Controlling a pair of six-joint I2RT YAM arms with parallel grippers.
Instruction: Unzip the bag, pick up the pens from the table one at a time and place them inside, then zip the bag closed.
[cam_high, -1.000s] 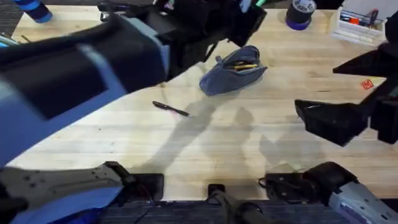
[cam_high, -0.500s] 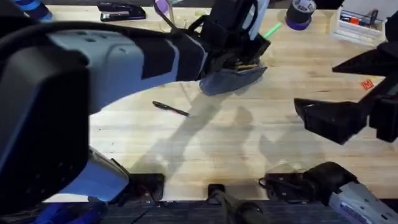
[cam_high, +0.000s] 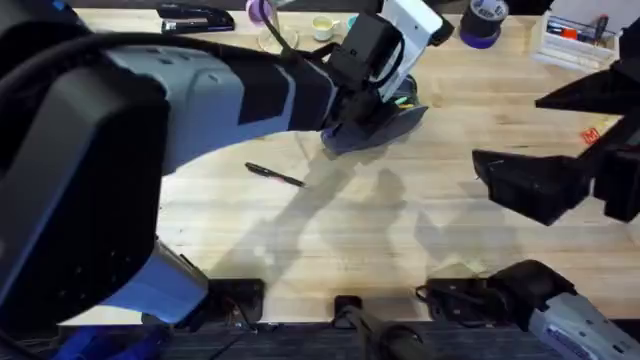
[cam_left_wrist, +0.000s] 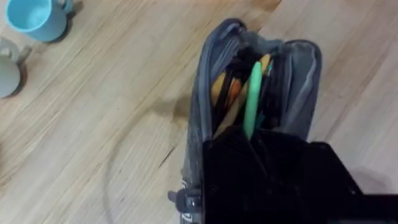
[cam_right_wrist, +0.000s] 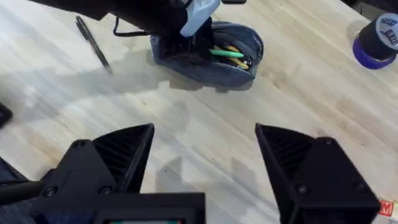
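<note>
Green pen (cam_left_wrist: 252, 99) now lowered into the open bag (cam_high: 385, 125) since half a second ago, black pen (cam_high: 274, 175) left on the table (cam_high: 330, 230), left gripper (cam_left_wrist: 255, 146) reached over the bag, finger spread not discernible, right gripper (cam_right_wrist: 205, 158) held spread wide, well apart.

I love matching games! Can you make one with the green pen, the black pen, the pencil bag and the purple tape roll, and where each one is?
Things:
1. green pen
2. black pen
3. bag
4. tape roll

Places or states:
A. lying on the bare table
B. unzipped, gaping open
C. standing by the table's far edge
D. inside the bag

Pairs: 1-D, 2-A, 3-B, 4-C
</note>
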